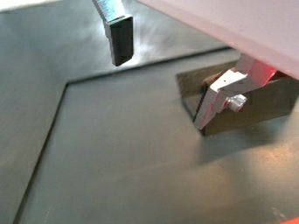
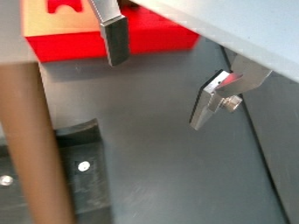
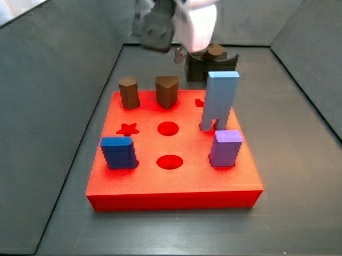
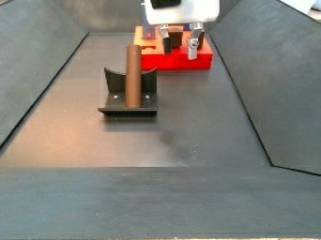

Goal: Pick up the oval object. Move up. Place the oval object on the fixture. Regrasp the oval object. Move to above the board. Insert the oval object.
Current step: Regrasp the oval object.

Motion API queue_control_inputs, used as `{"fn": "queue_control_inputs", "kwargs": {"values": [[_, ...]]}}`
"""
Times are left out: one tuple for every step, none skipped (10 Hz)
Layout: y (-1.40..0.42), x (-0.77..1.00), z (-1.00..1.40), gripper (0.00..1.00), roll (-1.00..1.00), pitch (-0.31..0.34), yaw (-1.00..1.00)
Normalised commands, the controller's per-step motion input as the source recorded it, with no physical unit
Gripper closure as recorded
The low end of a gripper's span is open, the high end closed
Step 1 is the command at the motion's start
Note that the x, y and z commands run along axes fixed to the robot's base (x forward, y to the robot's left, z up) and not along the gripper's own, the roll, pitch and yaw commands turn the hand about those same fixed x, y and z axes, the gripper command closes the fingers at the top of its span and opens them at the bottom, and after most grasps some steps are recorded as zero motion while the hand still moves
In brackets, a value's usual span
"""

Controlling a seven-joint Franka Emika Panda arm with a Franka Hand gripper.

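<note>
The oval object (image 4: 130,70), a long slim brown peg, stands upright on the dark fixture (image 4: 145,99), free of any grip. In a wrist view the oval object (image 2: 31,149) runs down one edge beside the fixture (image 2: 79,171). My gripper (image 4: 181,51) hangs open and empty, a little to the side of the peg, between the fixture and the red board (image 4: 202,62). Both wrist views show its fingers spread wide with only grey floor between them, gripper (image 2: 158,92) and gripper (image 1: 162,94). The board (image 2: 152,39) lies just beyond one finger (image 2: 117,42).
On the board (image 3: 174,192) stand two short brown pegs (image 3: 128,93) (image 3: 167,90), a tall light blue block (image 3: 221,98), a blue block (image 3: 119,152) and a purple block (image 3: 226,147). Sloping grey walls (image 4: 44,84) enclose the floor.
</note>
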Motion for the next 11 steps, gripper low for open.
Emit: {"fn": "queue_control_inputs", "kwargs": {"values": [[-0.01, -0.05, 0.0, 0.0, 1.0, -0.199, -0.98], [0.0, -0.05, 0.01, 0.0, 1.0, -0.139, -0.99], [-0.01, -0.05, 0.01, 0.0, 1.0, -0.07, -1.0], [-0.01, -0.04, 0.01, 0.0, 0.99, 0.027, -1.0], [-0.01, -0.03, 0.0, 0.0, 0.99, 0.148, -1.0], [-0.01, -0.02, -0.02, 0.0, 0.99, 0.373, -1.0], [-0.01, 0.0, -0.03, 0.0, 0.8, 0.501, -0.78], [-0.01, -0.02, -0.1, 0.0, 0.64, 0.599, -0.53], [-0.01, 0.03, -0.06, 0.0, 0.48, 0.655, -0.29], [-0.01, 0.06, -0.01, 0.0, 0.32, 0.685, -0.05], [-0.02, 0.05, -0.01, 0.0, 0.26, 0.658, 0.11]]}}
